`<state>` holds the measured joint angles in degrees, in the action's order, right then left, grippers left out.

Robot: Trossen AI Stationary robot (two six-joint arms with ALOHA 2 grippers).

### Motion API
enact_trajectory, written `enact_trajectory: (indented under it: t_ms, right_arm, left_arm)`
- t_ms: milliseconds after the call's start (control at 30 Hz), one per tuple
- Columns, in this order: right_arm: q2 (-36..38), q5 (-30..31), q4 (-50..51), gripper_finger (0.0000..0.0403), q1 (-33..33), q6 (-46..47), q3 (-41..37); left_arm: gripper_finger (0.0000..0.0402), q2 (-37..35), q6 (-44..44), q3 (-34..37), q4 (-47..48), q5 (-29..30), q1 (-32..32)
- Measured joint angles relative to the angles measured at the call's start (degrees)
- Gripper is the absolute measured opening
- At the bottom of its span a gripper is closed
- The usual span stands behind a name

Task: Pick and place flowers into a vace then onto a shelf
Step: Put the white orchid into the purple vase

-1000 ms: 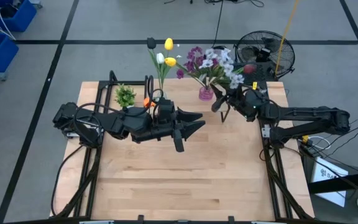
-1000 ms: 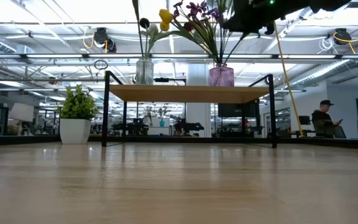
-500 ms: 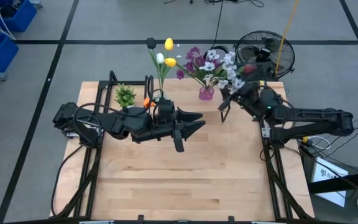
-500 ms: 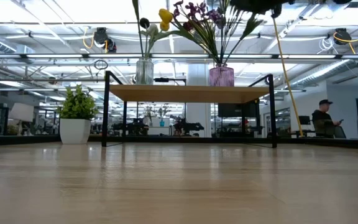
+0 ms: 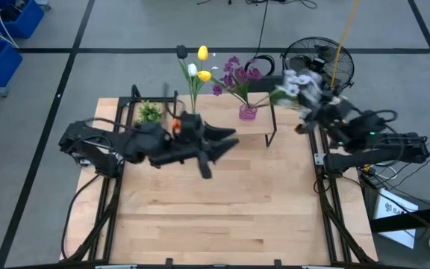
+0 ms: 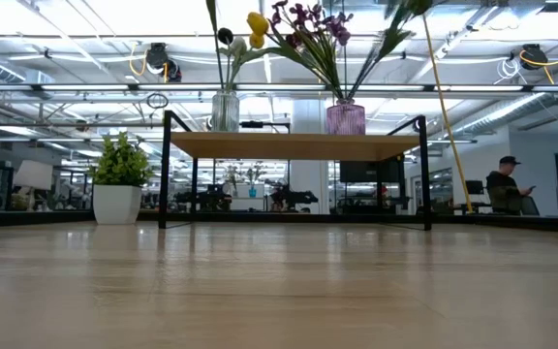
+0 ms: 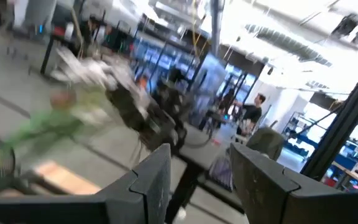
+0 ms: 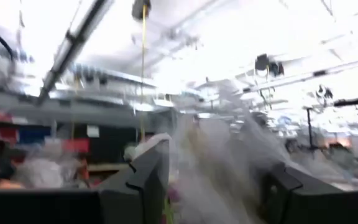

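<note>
Flowers (image 5: 239, 75) stand in two vases on the shelf (image 6: 296, 145) (far table edge); right gripper (image 5: 310, 96) clamps a lilac spray (image 5: 293, 84); left gripper (image 5: 219, 144) gapes.

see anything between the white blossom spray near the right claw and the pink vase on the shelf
A leafy green stem stands between the pale white blossom spray and the pink glass vase on the wooden-topped shelf. Dark purple blooms already in the vase stand well above its mouth.
</note>
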<state>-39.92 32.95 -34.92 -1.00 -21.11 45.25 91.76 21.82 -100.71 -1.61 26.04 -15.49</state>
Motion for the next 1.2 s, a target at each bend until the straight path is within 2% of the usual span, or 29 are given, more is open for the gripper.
enact_trajectory:
  t_ms: [167,300,400,700,867,1033,1100,1200]
  right_arm:
    - [4.69,0.00,-0.39,0.0166,4.03,-3.25,0.00]
    - [4.72,0.01,3.56,0.0165,4.88,-3.84,0.06]
    - [2.00,0.13,5.57,0.0165,4.77,-3.08,0.02]
    - [-8.52,0.00,-0.15,0.0164,2.84,-6.61,0.00]
    - [-10.40,0.00,-6.05,0.0164,1.87,-5.12,0.00]
    - [-10.38,0.00,-12.30,0.0159,0.65,-5.72,0.20]
    - [-10.43,0.04,-10.71,0.0148,0.53,-4.17,1.59]
    - [-11.05,0.00,-3.08,0.0118,0.53,-2.20,4.89]
  left_arm:
    - [0.0170,-4.35,-6.49,0.00,0.00,0.23,-0.02]
    - [0.0170,-6.23,-9.89,-0.12,-0.61,3.97,0.15]
    - [0.0170,-5.96,-10.95,-0.11,-0.25,6.14,0.22]
    - [0.0170,-3.96,-7.72,-0.09,0.68,5.22,-0.88]
    - [0.0170,-3.97,-7.87,-0.09,0.66,5.31,-2.48]
    - [0.0170,-3.97,-10.82,-0.09,4.74,5.49,-2.28]
    - [0.0170,-3.97,-11.06,-0.09,7.17,5.51,-1.25]
    - [0.0170,-3.21,-9.56,-0.09,9.75,5.72,1.42]
